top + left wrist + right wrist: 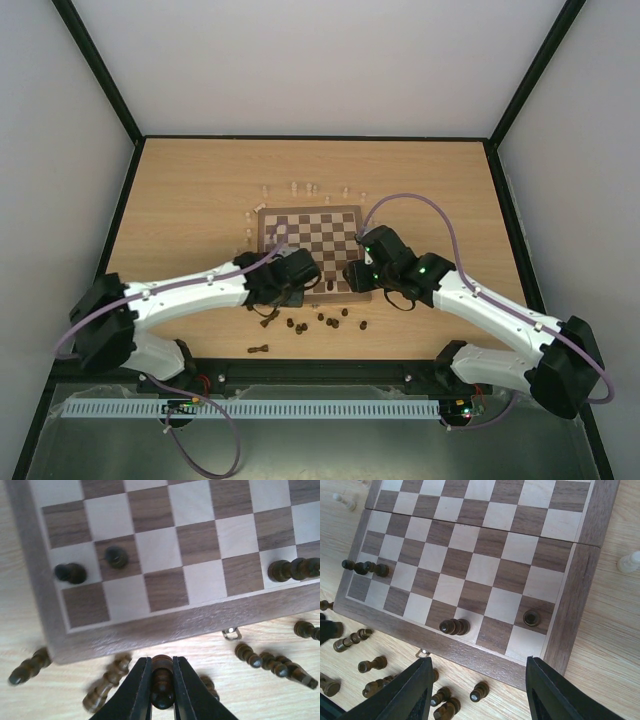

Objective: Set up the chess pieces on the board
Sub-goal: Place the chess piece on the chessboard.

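My left gripper (pixel 161 661) is shut on a dark brown chess piece (pixel 162 682), held just above the table in front of the board's near edge (pixel 175 625). Dark pieces stand on the board near its left corner (pixel 70 573) (pixel 116 556) and at the right (pixel 292 570). My right gripper (pixel 480 661) hangs open over the board's near right corner (pixel 565 605), holding nothing. Below it, dark pieces (pixel 453 626) (pixel 531 618) stand on the board. In the top view both grippers (pixel 298 280) (pixel 356 272) are at the near edge of the board (pixel 310 215).
Several loose dark pieces (pixel 322 320) lie on the tabletop in front of the board, one further out (pixel 260 349). Pale pieces (pixel 300 188) stand beyond the far edge, and one (pixel 630 561) is off the right side. A small metal clasp (pixel 230 633) sticks out of the board's front.
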Controlling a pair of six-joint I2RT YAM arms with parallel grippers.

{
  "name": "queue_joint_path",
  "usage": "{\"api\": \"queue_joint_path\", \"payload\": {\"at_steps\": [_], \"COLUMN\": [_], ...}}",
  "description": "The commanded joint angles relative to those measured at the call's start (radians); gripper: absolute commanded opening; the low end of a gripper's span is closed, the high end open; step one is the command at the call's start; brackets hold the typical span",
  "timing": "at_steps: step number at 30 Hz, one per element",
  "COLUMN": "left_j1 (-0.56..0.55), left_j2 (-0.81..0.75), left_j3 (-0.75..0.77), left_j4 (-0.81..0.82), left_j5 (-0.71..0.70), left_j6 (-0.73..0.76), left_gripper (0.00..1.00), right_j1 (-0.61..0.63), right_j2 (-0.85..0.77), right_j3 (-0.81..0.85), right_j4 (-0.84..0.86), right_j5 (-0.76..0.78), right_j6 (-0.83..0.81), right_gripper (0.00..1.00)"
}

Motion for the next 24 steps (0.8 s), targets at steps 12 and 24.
{"api": "queue_joint_path", "payload": {"at_steps": [12, 24], "left_j1": [0.087, 0.159], "left_j2": [0.299, 0.349], "left_j3": [0.181, 0.188], "left_j4": [0.07, 0.096], "left_j5": [0.036, 0.03], "left_j6": [0.219, 0.268], "left_gripper": [0.09, 0.09], "right_j1": [0.006, 0.007], "right_j2": [-0.041, -0.034], "right_j3": [-0.012, -0.013], "right_j4": [-0.023, -0.019], "right_j5": [0.031, 0.026], "right_j6": [0.005, 0.002], "right_gripper": [0.52, 0.52]}}
